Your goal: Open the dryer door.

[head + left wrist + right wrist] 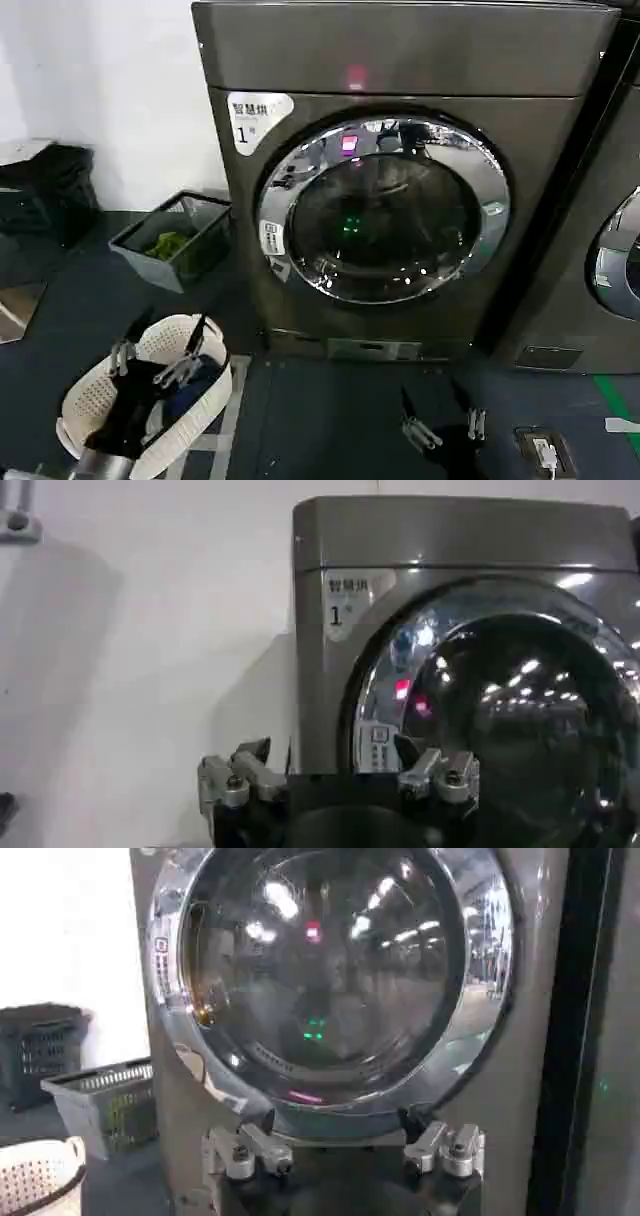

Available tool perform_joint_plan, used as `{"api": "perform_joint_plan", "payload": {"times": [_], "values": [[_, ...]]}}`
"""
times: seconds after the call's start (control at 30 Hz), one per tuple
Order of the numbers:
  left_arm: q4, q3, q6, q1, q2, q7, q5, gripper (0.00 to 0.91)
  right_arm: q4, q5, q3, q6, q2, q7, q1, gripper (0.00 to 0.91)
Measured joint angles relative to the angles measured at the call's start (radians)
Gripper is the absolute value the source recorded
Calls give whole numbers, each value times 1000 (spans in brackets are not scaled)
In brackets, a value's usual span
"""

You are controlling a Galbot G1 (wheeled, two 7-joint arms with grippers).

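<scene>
The dryer door [385, 210] is a big round porthole with a chrome ring and dark glass, lying shut and flush in the grey dryer front. White stickers sit on its lower left rim. My left gripper [165, 340] hangs low at the left, above a white basket, open and holding nothing. My right gripper [435, 400] hovers low in front of the machine's base, below the door, also open with nothing in it. In the left wrist view the left gripper [332, 755] faces the door's [510, 720] left edge from some distance. The right gripper [340, 1123] faces the door's [320, 978] lower rim.
A white laundry basket [100, 400] with dark clothes stands on the floor at the lower left. A grey crate [175, 240] sits beside the dryer's left side. A neighbouring machine [600, 270] stands close on the right. Dark baskets [45, 190] are stacked by the left wall.
</scene>
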State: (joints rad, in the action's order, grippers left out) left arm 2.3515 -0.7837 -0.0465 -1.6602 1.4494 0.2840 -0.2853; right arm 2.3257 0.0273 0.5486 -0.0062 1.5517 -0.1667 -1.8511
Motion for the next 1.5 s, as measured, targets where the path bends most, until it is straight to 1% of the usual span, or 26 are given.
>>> {"api": "perform_joint_plan", "payload": {"times": [0.1,0.17,0.23,0.33,0.43,0.5,0.6,0.77,0.9,1.07,1.3,1.5], "values": [[5,4,8,-2,2,26,5,907,12,51,21,-24,-24,-70,27,907],[7,5,3,-8,1,53,26,907,15,89,37,-58,-46,-114,58,907],[9,5,2,-11,0,55,28,907,8,129,57,-91,-80,-159,106,907],[8,6,1,-11,-1,50,30,907,-24,206,66,-144,-152,-197,197,907],[7,13,4,-10,2,46,30,907,-64,270,58,-170,-231,-211,298,907],[12,13,3,-16,1,47,30,907,-98,330,44,-187,-292,-221,378,907],[23,9,1,-28,-2,48,26,907,-157,400,17,-211,-371,-239,492,907],[42,10,12,-53,6,48,10,907,-266,476,-46,-236,-460,-307,677,907],[46,6,17,-58,1,48,6,907,-342,490,-127,-238,-502,-324,827,907],[53,-7,32,-61,0,48,-18,907,-426,492,-256,-234,-514,-328,979,907],[51,-10,28,-67,1,51,1,907,-540,485,-392,-217,-480,-330,1119,907],[50,-10,27,-74,4,51,7,907,-647,472,-468,-210,-423,-338,1240,907]]}}
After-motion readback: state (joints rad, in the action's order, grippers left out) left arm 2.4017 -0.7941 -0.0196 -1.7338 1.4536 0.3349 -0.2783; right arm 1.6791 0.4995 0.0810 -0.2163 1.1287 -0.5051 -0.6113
